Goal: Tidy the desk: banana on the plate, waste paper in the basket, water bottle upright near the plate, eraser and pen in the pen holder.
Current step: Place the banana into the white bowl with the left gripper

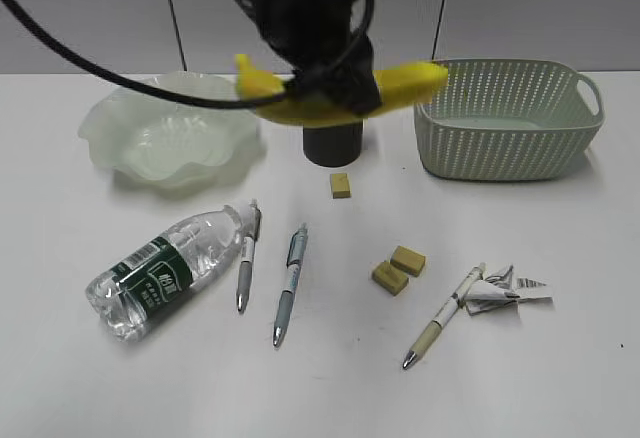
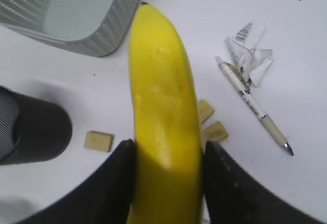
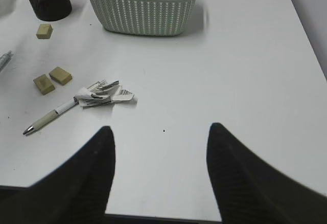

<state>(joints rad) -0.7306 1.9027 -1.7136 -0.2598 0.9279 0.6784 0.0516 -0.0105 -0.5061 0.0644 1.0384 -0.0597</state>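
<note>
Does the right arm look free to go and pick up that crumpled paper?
Probably yes. The right gripper is open and empty, and the waste paper lies on bare desk ahead and to its left. Only a pen touches the paper's edge, which might get nudged.

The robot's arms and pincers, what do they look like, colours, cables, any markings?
Both are black. In the exterior view the left arm is a dark, bulky shape with a thick black cable looping off to the left. The left pincer has two broad, matte black fingers with rounded tips; the right pincer looks the same. No markings or labels are visible.
</note>
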